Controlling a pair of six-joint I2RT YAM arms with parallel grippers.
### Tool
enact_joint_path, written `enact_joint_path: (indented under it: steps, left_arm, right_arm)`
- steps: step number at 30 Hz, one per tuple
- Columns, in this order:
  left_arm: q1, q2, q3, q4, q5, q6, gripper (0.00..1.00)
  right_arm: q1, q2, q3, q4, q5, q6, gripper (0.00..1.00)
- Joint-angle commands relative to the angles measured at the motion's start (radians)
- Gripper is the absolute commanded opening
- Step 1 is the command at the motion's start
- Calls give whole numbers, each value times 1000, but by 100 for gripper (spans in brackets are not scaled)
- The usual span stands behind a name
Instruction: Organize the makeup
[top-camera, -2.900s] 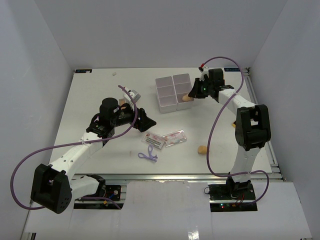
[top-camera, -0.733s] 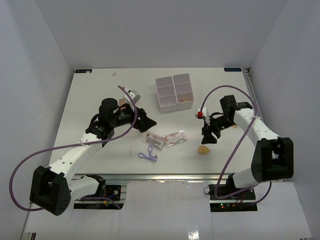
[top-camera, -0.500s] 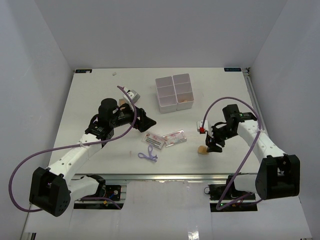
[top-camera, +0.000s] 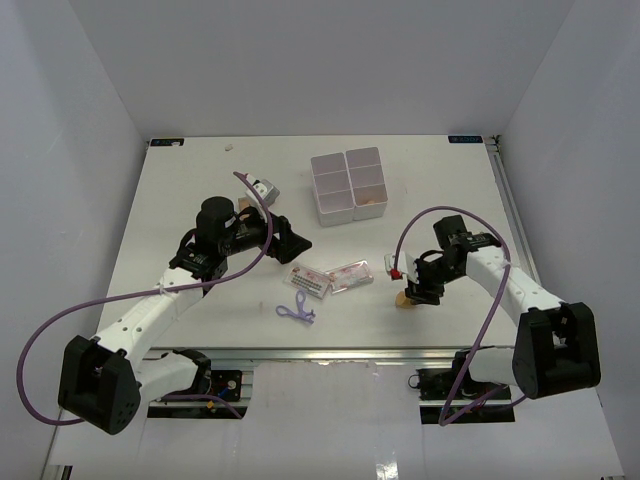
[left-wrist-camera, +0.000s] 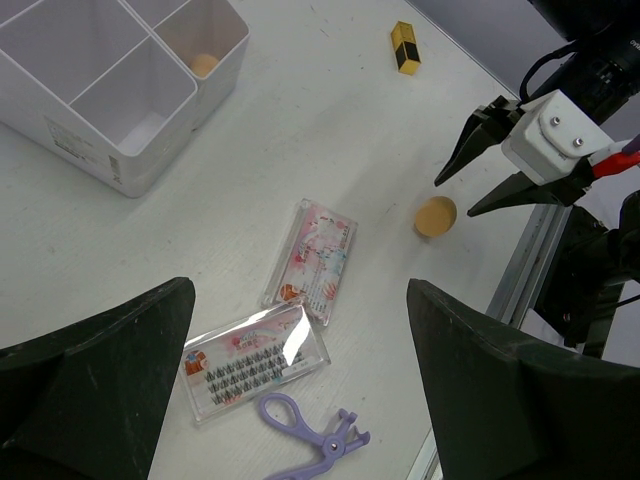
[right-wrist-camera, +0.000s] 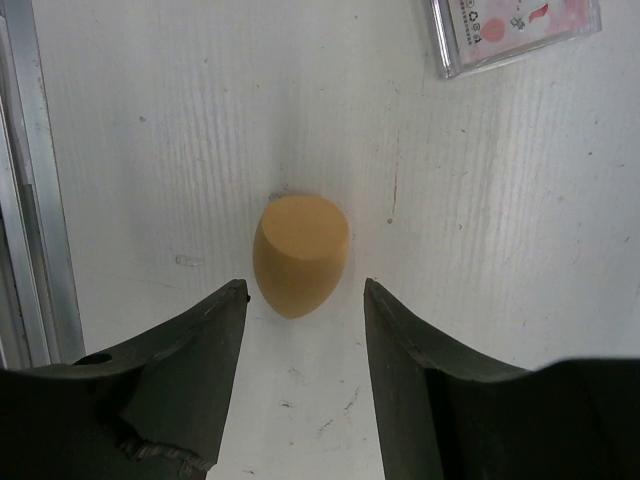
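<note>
A tan-orange egg-shaped sponge (top-camera: 403, 298) (left-wrist-camera: 435, 216) (right-wrist-camera: 299, 253) lies near the table's front edge. My right gripper (top-camera: 417, 289) (right-wrist-camera: 304, 285) is low over it and open, its fingertips on either side of the sponge's near end without touching it. A second sponge (top-camera: 372, 198) (left-wrist-camera: 204, 64) sits in a compartment of the white box (top-camera: 335, 185) (left-wrist-camera: 120, 160). Two clear packets (top-camera: 308, 280) (top-camera: 350, 273) (left-wrist-camera: 311, 260) (left-wrist-camera: 255, 362) and a purple tool (top-camera: 296, 309) (left-wrist-camera: 310, 435) lie at centre front. My left gripper (top-camera: 295, 243) (left-wrist-camera: 300, 290) hovers wide open above them, holding nothing.
A small yellow and black tube (left-wrist-camera: 404, 46) lies on the table to the right of the box. The box's other compartments look empty. A metal rail (right-wrist-camera: 25, 200) runs along the table's front edge just beside the sponge. Purple cables loop off both arms.
My right arm has swung from the white box down to the loose sponge and lowered around it. The sponge it carried now sits in the box. The left arm has stayed put.
</note>
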Motion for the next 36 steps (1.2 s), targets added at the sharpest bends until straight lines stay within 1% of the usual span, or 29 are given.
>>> enact_joint_path:
  steps: [1,7,11,14,15,17,18,23,26,28,31,33,36]
  left_arm:
    - [-3,-36,18,5,-1,14,98]
    - [-4,-39,18,5,1,14,98]
    - [-4,-39,18,5,0,15,98]
    - [-4,-39,17,5,-1,15,98]
    - [-4,-39,16,5,-1,15,98]
    - [-4,-39,16,4,-3,15,98]
    - [-4,-39,16,5,-4,15,98]
    - [-4,-33,18,4,1,14,98]
    - [-4,-31,16,5,-4,14,98]
    - [-4,-26,16,5,-5,14,98]
    - [-4,-19,15,4,-8,17,98]
    - [-4,-16,16,1,-14,18,98]
    - [-4,-10,16,-4,-18,23,98]
  right_arm:
    - [34,31,-17,55,1,31,55]
    - [65,52,-42,101,37,58,52]
    - [74,67,-47,112,59,66,41]
    - [76,66,-42,108,65,75,31]
    - [76,60,-34,95,59,78,26]
    - [78,42,-10,54,37,80,10]
    - [77,33,1,44,33,80,8]
    - [78,-10,110,42,24,98,8]
    - [83,7,220,79,27,123,8]
    - [100,47,274,109,60,138,8]
    - [138,107,340,235,156,164,8]
    - [182,155,365,359,259,167,8]
    - [220,241,425,487,342,162,8]
